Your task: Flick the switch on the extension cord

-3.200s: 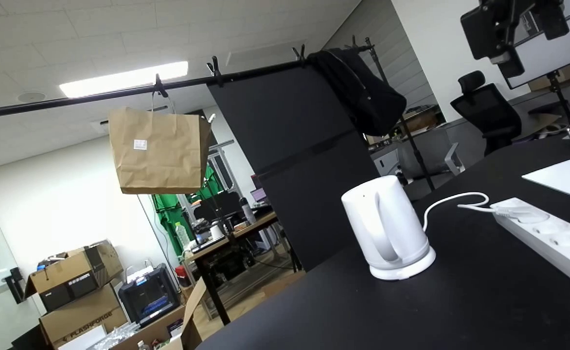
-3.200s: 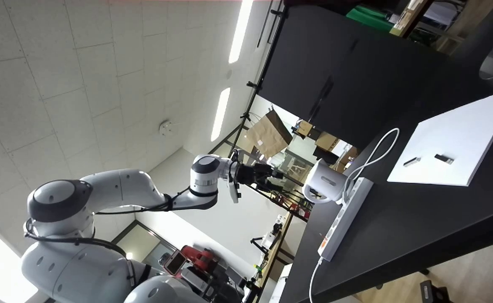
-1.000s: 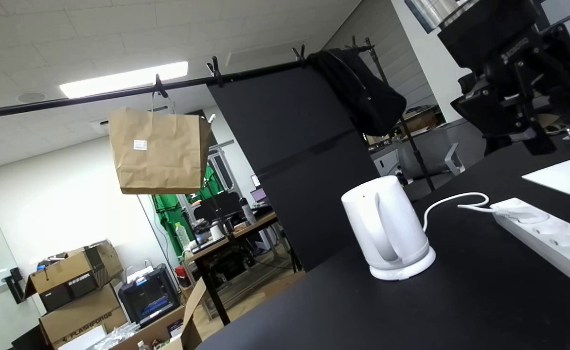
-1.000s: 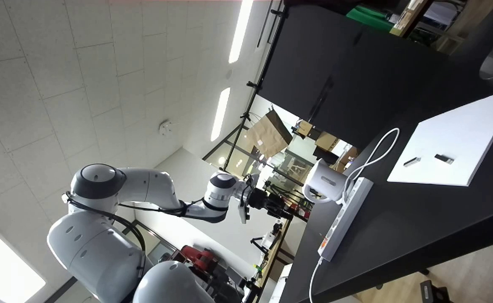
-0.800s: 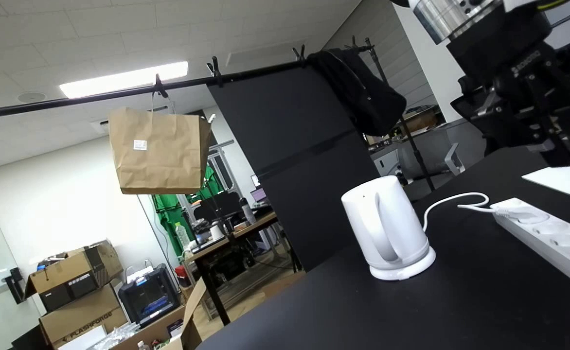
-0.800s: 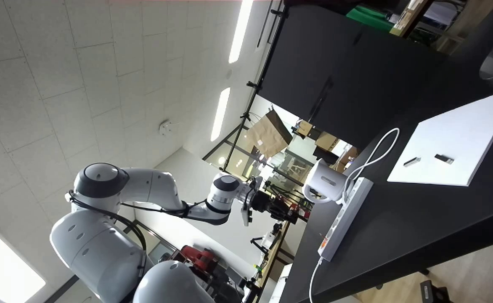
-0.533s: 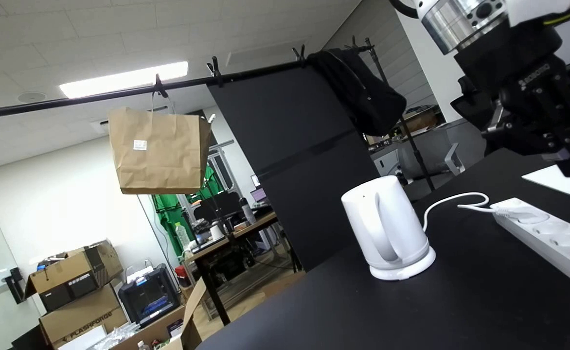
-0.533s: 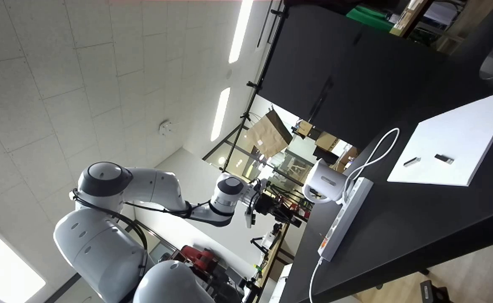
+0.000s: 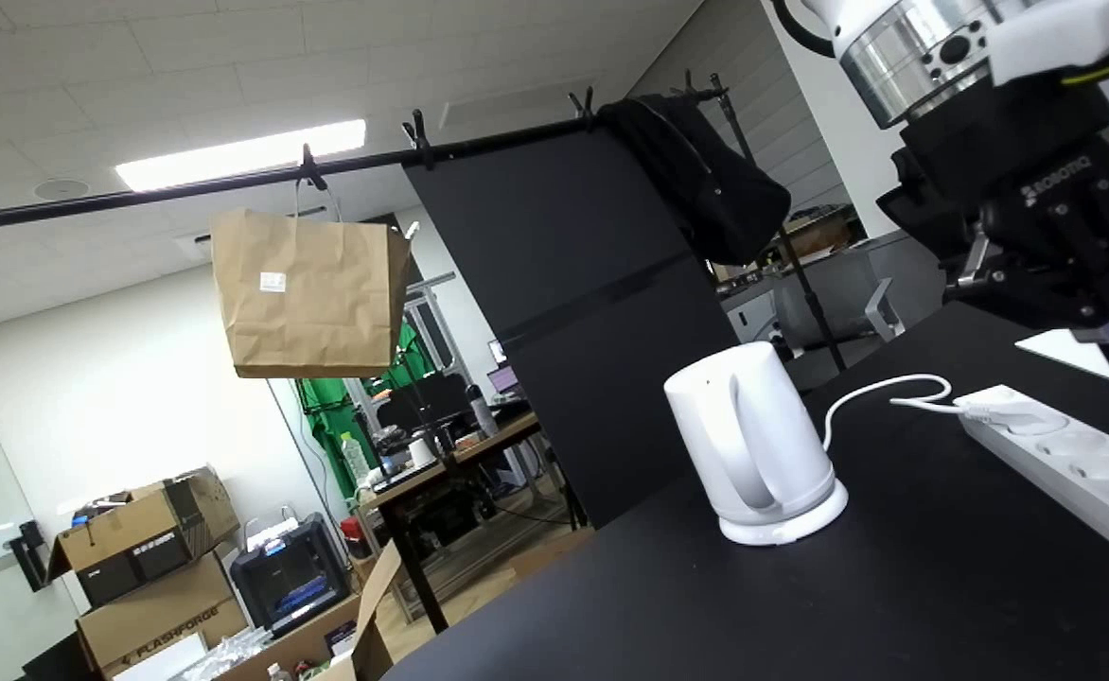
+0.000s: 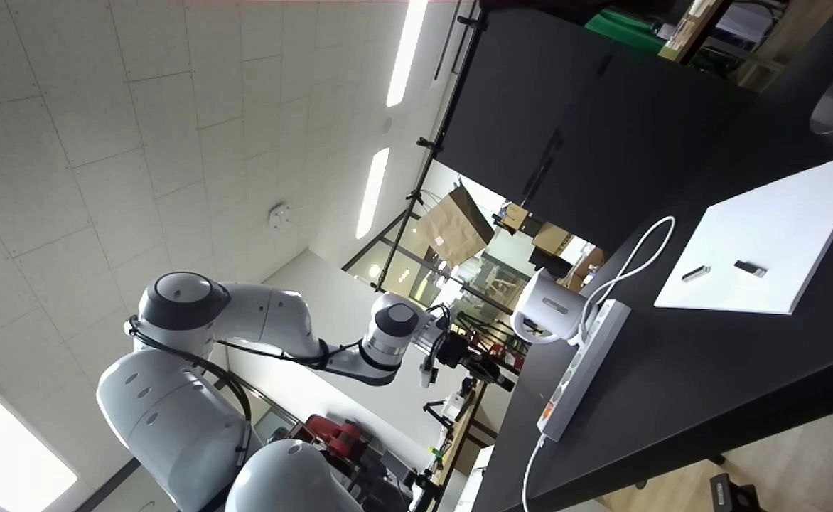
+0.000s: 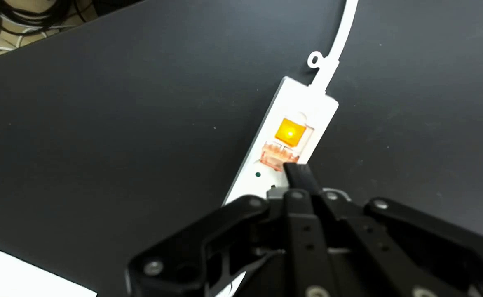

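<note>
The jaws hung pressed together above the extension cord (image 10: 583,370).
It lay on the black surface (image 10: 672,366), its orange switch (image 11: 290,133) lit; near its other end, a white kettle (image 9: 761,445) stood upright.

In wrist view, cannot see middle of strip (image 11: 249,181), covered by tool (image 11: 302,177), nor whole board (image 11: 23,274), cut off lower left. In an exterior view, cannot see whole strip or tool, cut off at right. In an exterior view, cannot read switch (image 10: 547,410): too small.
</note>
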